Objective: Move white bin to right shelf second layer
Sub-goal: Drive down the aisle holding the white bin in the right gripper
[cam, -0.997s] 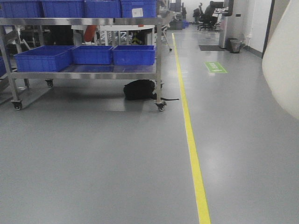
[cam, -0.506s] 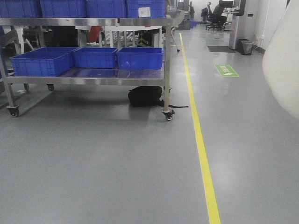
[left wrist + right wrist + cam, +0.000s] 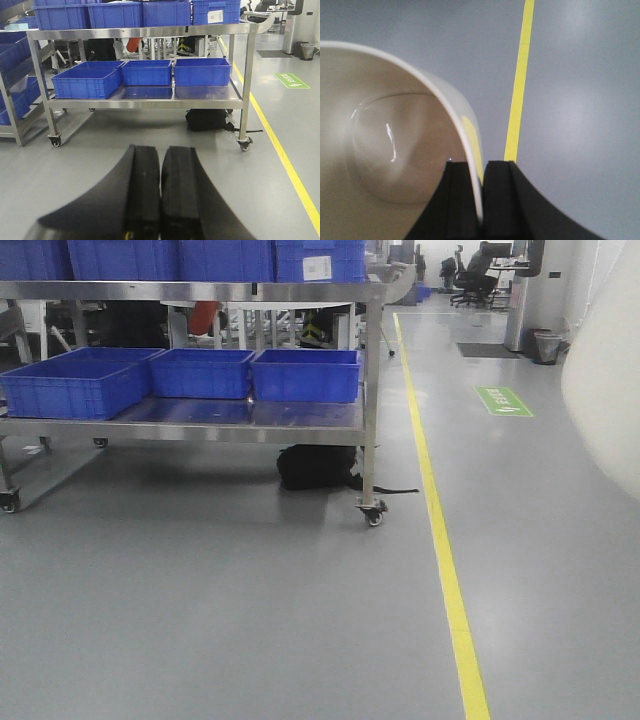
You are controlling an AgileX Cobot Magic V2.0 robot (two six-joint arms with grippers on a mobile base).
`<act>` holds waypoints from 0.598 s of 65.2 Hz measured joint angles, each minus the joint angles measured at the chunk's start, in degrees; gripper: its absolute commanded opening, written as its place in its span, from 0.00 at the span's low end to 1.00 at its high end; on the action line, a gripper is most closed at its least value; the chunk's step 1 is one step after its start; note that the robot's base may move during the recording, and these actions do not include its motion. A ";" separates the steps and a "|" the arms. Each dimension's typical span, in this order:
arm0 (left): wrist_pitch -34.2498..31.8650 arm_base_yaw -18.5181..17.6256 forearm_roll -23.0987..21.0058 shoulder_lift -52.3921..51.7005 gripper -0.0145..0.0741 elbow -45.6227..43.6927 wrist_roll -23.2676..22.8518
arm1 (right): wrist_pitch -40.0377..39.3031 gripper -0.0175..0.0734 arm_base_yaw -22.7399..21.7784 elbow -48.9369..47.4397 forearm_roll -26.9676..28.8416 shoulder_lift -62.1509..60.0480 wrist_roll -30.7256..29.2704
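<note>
The white bin is a glossy cream tub held above the grey floor, with its inside facing the right wrist camera. My right gripper is shut on its rim, one finger inside the wall and one outside. In the front view the bin is a blurred cream shape at the right edge. My left gripper is shut with nothing between its black fingers and points at the cart. The right shelf second layer is out of view.
A wheeled steel cart stands ahead on the left, with blue crates on both flat shelves. A black bag lies under it by the caster. A yellow floor line runs forward on the right. Another rack with blue crates is far left.
The cart and the yellow line have grown larger and slid right in the front view, so I have come closer. The bin stays at the same spot in the frame.
</note>
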 measured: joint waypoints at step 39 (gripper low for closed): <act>0.00 0.00 0.00 0.00 0.26 0.00 0.00 | 0.00 0.27 0.00 0.00 0.00 0.00 0.00</act>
